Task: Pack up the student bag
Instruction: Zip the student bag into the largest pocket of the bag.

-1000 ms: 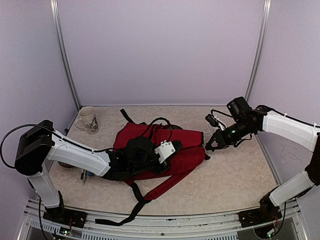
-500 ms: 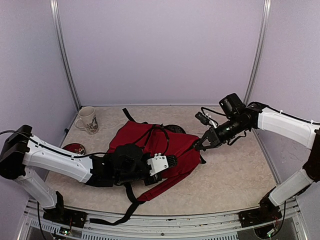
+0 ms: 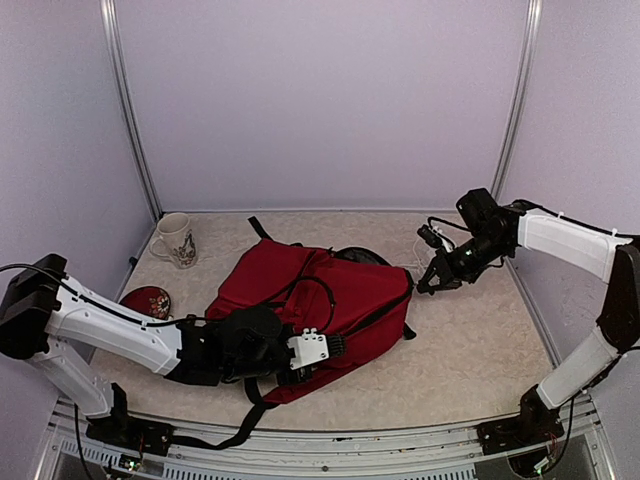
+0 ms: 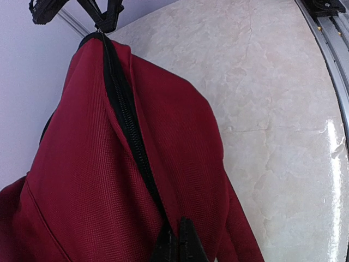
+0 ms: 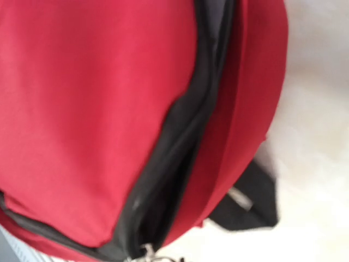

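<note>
The student bag (image 3: pixel 300 290), a dark-red backpack with black straps, lies across the middle of the table. My left gripper (image 3: pixel 338 346) is shut on the bag's fabric at its near edge, right beside the black zipper (image 4: pixel 128 125); in the left wrist view the fingers (image 4: pixel 188 243) pinch the cloth. My right gripper (image 3: pixel 424 287) is at the bag's right end, shut on the zipper pull (image 5: pixel 146 252). It also shows at the top of the left wrist view (image 4: pixel 101 22), holding the zipper's far end. The zipper gapes a little in the right wrist view.
A patterned mug (image 3: pixel 175 240) stands at the back left. A red round object (image 3: pixel 147 300) lies left of the bag. A black strap (image 3: pixel 215 440) trails to the near table edge. A white cable (image 3: pixel 420 245) lies behind the right gripper.
The left gripper has drawn the bag's near edge toward the front. The right gripper is about where it was. The red round object has come into view.
</note>
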